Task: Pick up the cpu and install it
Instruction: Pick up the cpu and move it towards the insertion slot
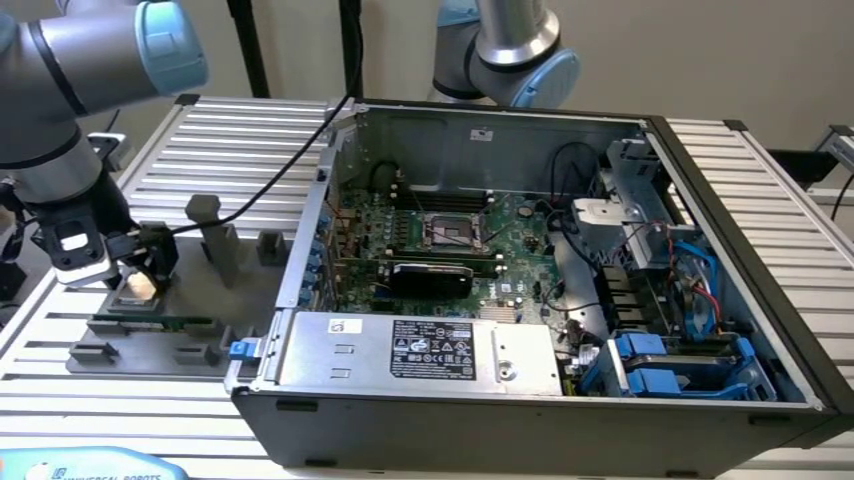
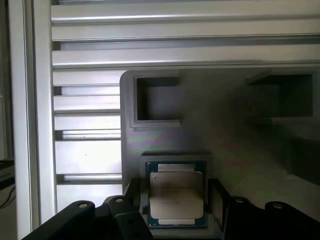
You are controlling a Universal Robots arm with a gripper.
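The cpu, a flat square chip with a silver-grey top, lies in a recess of the grey fixture plate. My gripper is open and straddles it, one dark finger on each side and a small gap to the chip. In the exterior view the gripper hangs low over the cpu on the fixture, to the left of the open computer case. Inside the case, the bare square socket sits on the green motherboard.
A long green memory stick lies on the fixture just in front of the chip. Grey upright blocks stand between the gripper and the case wall. A second robot arm stands behind the case. The table top is ribbed aluminium.
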